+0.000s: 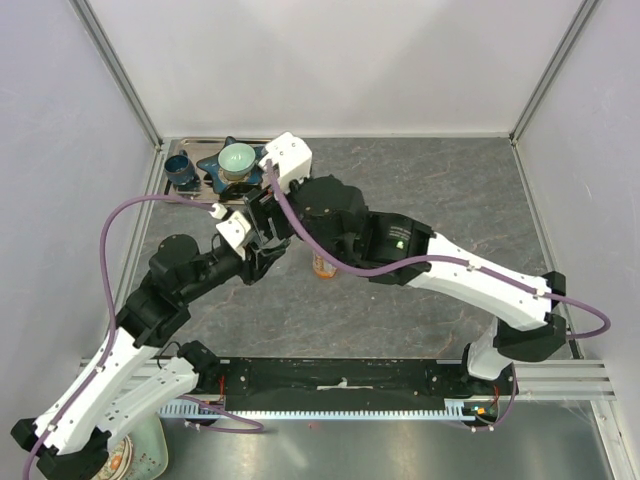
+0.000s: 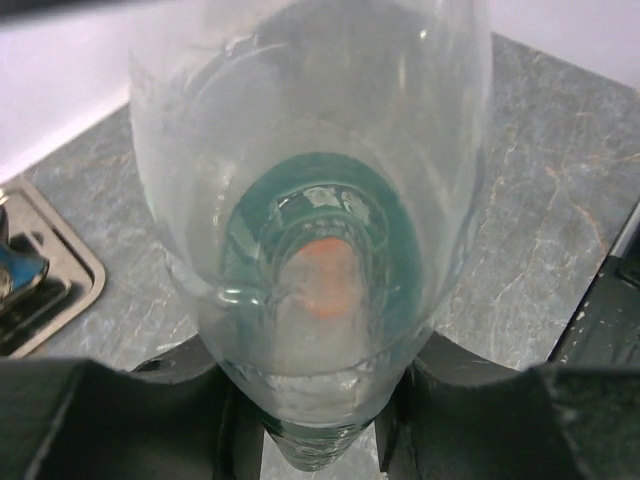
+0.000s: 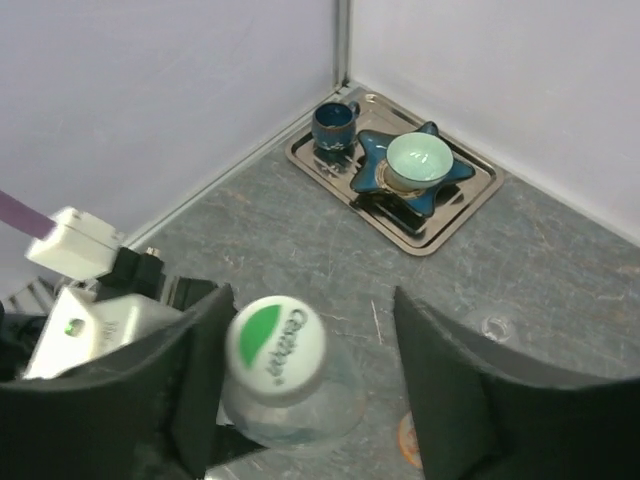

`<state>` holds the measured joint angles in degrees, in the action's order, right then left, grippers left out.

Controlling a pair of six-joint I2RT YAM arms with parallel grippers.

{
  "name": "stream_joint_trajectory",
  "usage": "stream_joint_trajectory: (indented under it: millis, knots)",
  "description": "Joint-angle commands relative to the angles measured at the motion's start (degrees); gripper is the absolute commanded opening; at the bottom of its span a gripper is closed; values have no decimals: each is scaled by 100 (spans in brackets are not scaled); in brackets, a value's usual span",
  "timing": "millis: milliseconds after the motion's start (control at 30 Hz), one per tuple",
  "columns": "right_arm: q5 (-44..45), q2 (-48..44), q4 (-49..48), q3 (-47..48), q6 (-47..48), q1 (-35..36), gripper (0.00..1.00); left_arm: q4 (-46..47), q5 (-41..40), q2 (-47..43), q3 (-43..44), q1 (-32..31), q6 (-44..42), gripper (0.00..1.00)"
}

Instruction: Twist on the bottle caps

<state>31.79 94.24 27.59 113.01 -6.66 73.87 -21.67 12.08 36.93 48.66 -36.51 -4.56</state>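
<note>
The clear bottle (image 2: pixel 310 200) is clamped between the fingers of the left gripper (image 2: pixel 318 420) and held over the table (image 3: pixel 300 230). It is near upright, its long axis roughly vertical and its green-marked cap (image 3: pixel 273 343) uppermost. The right gripper (image 3: pixel 315 340) is spread open astride the cap, which sits closer to one finger. For any further tightening, the jaws are best centred on the cap, closed on its rim and turned about the bottle's axis, with the left grip firm against spinning.

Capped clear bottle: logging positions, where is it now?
Lower centre-left in the right wrist view: the clear bottle, cap on, sits between the right gripper's open fingers, held by the left gripper, nearer than the corner tray.
</note>
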Motion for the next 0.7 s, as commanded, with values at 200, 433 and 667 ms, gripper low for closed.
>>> stream_joint_trajectory:
  millis: [200, 433, 667]
  knots:
    - [-3827, -1837, 35, -499, 621, -329, 98, 515, 2025, 7, 249, -31, -116, 2]
    - [-5998, -2401, 202, -790, 1351, -864, 98, 409, 4345, 245, 372, -31, 130, 2]
    - [-7406, -1901, 238, -561, 1140, -1541, 93, 462, 5418, 420, 477, -31, 192, 2]
